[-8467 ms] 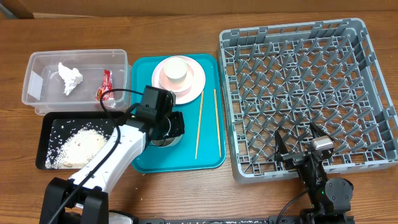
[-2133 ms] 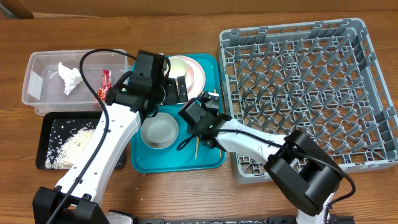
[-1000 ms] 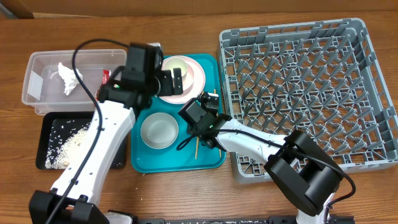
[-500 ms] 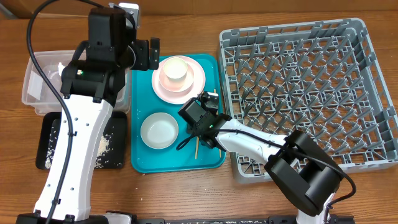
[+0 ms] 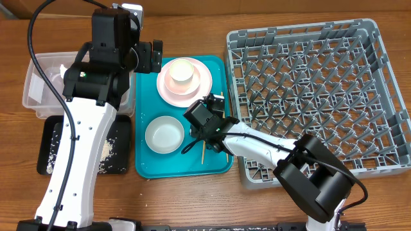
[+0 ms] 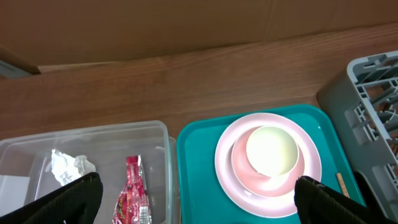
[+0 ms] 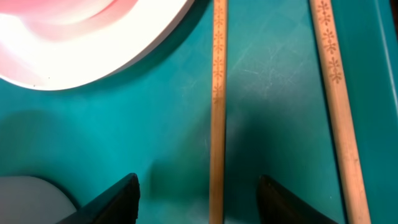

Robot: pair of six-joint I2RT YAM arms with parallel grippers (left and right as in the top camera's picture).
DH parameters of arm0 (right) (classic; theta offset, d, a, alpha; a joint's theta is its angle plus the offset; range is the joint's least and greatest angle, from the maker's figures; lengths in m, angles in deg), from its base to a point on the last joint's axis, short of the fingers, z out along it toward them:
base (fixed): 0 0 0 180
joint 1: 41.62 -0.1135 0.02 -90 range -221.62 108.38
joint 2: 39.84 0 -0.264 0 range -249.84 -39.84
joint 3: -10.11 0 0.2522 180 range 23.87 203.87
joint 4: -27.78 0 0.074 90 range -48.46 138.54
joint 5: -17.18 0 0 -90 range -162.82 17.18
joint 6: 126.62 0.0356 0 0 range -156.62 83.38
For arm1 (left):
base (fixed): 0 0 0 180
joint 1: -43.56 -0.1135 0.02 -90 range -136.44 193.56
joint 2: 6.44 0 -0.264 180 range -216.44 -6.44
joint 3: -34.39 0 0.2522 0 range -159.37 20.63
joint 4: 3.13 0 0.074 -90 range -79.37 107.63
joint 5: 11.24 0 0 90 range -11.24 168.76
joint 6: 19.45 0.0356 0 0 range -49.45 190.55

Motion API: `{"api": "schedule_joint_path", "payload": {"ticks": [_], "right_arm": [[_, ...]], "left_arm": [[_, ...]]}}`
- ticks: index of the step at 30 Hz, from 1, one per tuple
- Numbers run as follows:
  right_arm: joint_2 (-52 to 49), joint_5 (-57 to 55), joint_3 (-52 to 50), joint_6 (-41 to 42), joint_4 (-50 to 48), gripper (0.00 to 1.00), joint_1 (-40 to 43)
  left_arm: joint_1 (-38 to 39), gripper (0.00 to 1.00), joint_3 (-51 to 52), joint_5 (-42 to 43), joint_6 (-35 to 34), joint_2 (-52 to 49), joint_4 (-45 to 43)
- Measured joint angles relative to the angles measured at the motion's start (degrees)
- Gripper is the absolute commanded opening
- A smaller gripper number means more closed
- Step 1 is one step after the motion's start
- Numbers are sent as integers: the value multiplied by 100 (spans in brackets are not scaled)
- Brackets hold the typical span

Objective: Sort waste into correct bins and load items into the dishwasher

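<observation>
My left gripper point(image 6: 196, 185) hangs high with its jaws spread wide and nothing between them, above the line where the clear tub point(image 6: 102, 160) sits beside the teal tray point(image 6: 194, 149). In the tub the crumpled tissue wad point(image 6: 67, 167) lies at 9 o'clock of the red snack wrapper point(image 6: 130, 199), near it but apart. From overhead my left arm covers most of that tub. At the tub's 6 o'clock, the black tray point(image 5: 43, 131) holds the rice grains point(image 5: 56, 154), partly hidden under the same arm.

On the teal tray the pink plate point(image 5: 201, 86) sits at 12 o'clock, and a white cup point(image 5: 180, 72) rests on its middle. The white bowl point(image 5: 165, 135) stands alone at about 7 o'clock, apart from the plate.

My right gripper point(image 7: 198, 182) is low over the tray's 3 o'clock side. Its jaws are parted and grip nothing. One chopstick point(image 7: 217, 93) lies flat on the tray between my fingers point(image 7: 118, 199), running from 12 to 6 o'clock, and neither finger presses on it. The second chopstick point(image 7: 333, 93) lies at 3 o'clock of the first, nearly parallel and apart from it, outside my jaws.

The grey dish rack point(image 5: 302, 90) sits at the teal tray's 3 o'clock, just beside it on the wooden table point(image 5: 192, 9). I see no dishes among its pegs.
</observation>
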Motion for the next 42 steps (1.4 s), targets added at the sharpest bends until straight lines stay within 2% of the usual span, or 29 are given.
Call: {"api": "schedule_joint_path", "payload": {"ticks": [4, 7, 19, 35, 42], "right_arm": [[0, 0, 0, 44, 0, 50, -17], [-9, -26, -4, 63, 9, 39, -76], [-87, -157, -9, 116, -50, 12, -153], [-28, -302, 2, 116, 212, 4, -153], [667, -378, 0, -243, 431, 4, -153]], "left_arm": [[0, 100, 0, -11, 0, 0, 2], [0, 100, 0, -17, 0, 0, 2], [0, 100, 0, -17, 0, 0, 2], [0, 100, 0, -17, 2, 0, 2], [0, 100, 0, -17, 2, 0, 2]]}}
